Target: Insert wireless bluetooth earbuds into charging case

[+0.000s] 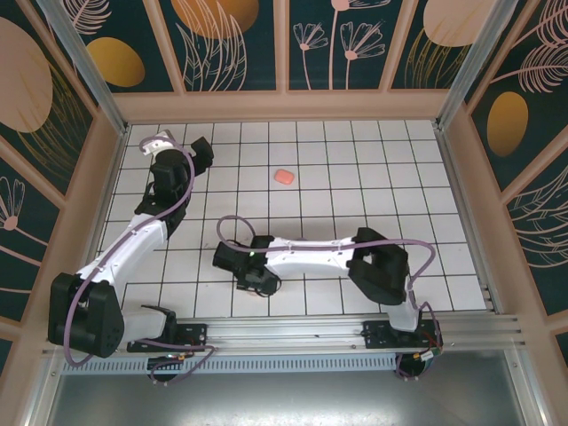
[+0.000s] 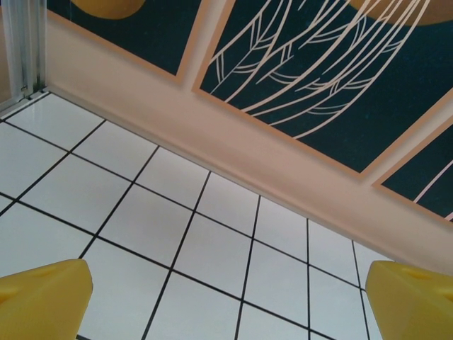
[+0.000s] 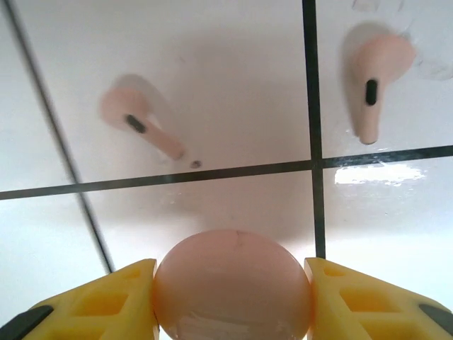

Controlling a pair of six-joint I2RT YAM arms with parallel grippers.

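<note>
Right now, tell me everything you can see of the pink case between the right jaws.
The pink case is a smooth, rounded pale-pink pebble, glossy like plastic; no lid seam shows clearly. The right arm's yellow jaws touch it on both sides, close to the white tiled table. Its underside is cut off by the picture's edge, so whether it rests on the tiles cannot be told. A pink earbud and another lie beyond it, apart from it.
</note>
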